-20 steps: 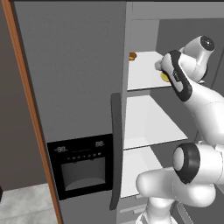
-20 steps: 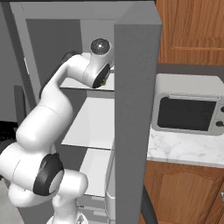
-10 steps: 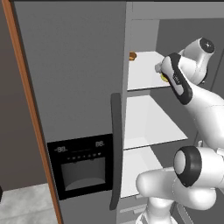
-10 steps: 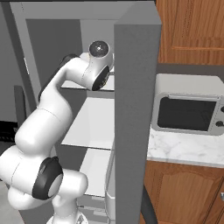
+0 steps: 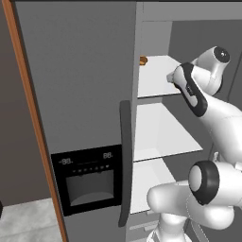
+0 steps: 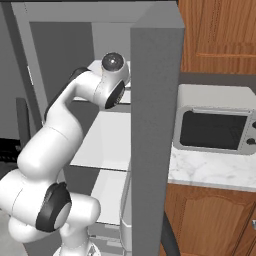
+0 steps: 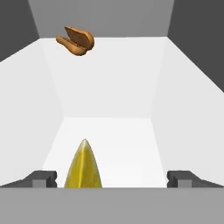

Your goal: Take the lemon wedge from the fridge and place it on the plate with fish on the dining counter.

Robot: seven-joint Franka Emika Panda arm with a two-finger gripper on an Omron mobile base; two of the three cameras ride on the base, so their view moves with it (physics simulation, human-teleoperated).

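The arm bends into the fridge at the right of the left base view. The gripper is spread wide, holding nothing; the lemon wedge lies bottom centre-left between its fingertips.

Two base cameras flanking the arm, both facing the fridge interior (shared shelves), hand camera close inside it

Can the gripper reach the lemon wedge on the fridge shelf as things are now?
Probably yes. In the hand view the lemon wedge lies between the open gripper's fingertips, nearer the left one, nothing in between; the orange-brown lump sits far back.
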